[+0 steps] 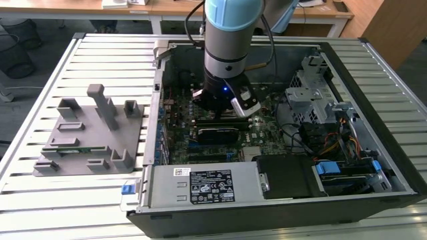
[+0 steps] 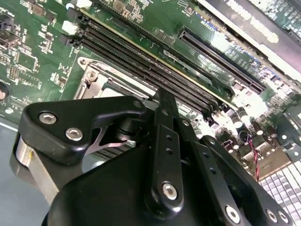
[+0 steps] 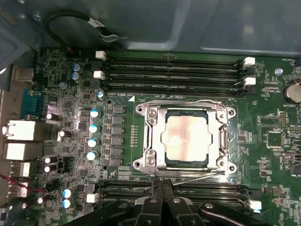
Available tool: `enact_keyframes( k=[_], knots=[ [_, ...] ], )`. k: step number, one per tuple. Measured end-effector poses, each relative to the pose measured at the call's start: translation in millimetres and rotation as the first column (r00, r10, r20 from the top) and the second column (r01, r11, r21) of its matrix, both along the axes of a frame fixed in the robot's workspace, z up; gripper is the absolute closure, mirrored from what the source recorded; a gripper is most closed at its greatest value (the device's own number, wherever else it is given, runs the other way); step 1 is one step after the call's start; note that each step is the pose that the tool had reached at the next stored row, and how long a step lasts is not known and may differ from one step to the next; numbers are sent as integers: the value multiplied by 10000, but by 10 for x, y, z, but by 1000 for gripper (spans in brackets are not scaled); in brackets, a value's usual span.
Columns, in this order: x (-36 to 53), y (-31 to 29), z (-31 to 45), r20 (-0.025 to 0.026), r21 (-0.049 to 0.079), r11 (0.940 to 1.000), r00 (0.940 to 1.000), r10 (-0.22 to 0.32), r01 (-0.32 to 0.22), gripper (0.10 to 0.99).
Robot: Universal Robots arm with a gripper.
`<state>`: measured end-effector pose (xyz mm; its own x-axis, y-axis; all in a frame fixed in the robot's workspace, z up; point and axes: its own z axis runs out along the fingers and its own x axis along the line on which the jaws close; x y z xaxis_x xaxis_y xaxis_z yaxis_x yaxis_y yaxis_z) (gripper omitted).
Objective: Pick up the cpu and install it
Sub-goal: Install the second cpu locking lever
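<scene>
Inside an open computer case (image 1: 373, 60) laid flat on a slatted metal table (image 1: 100, 55), the cpu (image 3: 186, 137) sits in its socket on the green motherboard (image 3: 263, 122), seen from above in the first wrist view. Its top is a pale, silvery square plate with a soft sheen and slightly rounded corners, bordered by a thin dark-green edge. Around it lies the metal socket frame (image 3: 150, 136), with bright screws at the corners, and a thin lever (image 3: 197, 178) runs along the side nearest the gripper. Four dark memory slots (image 3: 174, 70) with white clips run along the far side of the socket, and more slots lie on the near side.

The gripper (image 3: 162, 197) hangs low over the board beside the socket, at the end of the grey-and-blue arm (image 1: 227, 40) that reaches down into the case in the exterior view. Its two black fingers (image 3: 153, 195) are pressed together with nothing between them, their tips just over the near slots and close to the lever, apart from the chip itself. In the second wrist view the black linkage of the gripper (image 2: 162, 101) stands before a corner of the socket frame and the long slots.

On the exterior view's left, well apart from the case, a grey plastic fixture (image 1: 90, 135) rests on the table with a thin green memory stick (image 1: 75, 149) lying in one of its grooves.
</scene>
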<state>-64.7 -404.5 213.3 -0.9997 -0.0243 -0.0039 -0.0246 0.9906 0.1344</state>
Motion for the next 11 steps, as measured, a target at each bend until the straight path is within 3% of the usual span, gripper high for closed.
enact_keyframes(
  k=[5,8,11],
  knots=[
    [0,-5,-41,-3,73,10000,10000,-15,15,980],
    [-1,-31,-43,-1,326,9995,10000,-21,21,980],
    [-3,-64,-47,-1,487,9988,10000,-22,22,980]
  ],
)
